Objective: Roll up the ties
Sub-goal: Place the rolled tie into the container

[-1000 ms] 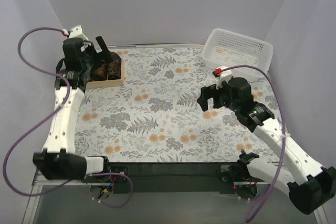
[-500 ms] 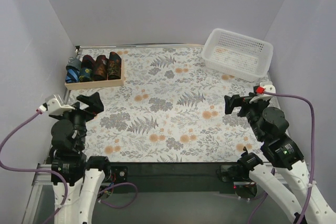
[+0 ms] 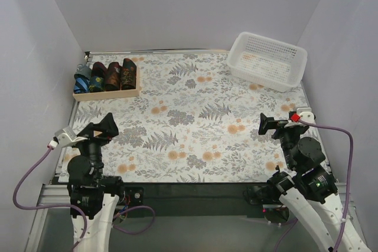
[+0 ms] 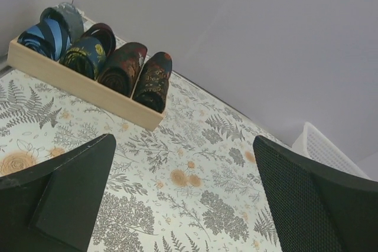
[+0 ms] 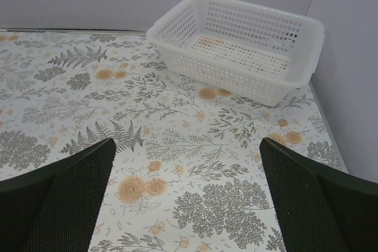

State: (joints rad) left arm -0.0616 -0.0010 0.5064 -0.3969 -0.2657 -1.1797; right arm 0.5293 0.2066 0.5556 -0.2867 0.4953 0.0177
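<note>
Several rolled ties [image 3: 106,76] stand side by side in the shallow wooden tray [image 3: 109,94] at the far left. In the left wrist view I see a blue one [image 4: 44,35], a dark one with yellow marks [image 4: 87,56], a dark red-brown one [image 4: 122,67] and a dark brown speckled one [image 4: 152,79] in the tray [image 4: 88,90]. My left gripper [image 3: 99,127] is open and empty, high at the near left, far from the tray; its view shows it open [image 4: 183,205]. My right gripper [image 3: 276,123] is open and empty at the right side, and its view shows it open [image 5: 186,193].
A white plastic mesh basket [image 3: 269,60] stands at the far right corner; it looks empty in the right wrist view [image 5: 242,45], and its corner shows in the left wrist view [image 4: 322,149]. A floral cloth [image 3: 189,122] covers the table. Grey walls close in three sides.
The left arm has drawn back from the tray to the near left edge. The right arm has moved from mid-table to the right side. Both grippers stay open and empty.
</note>
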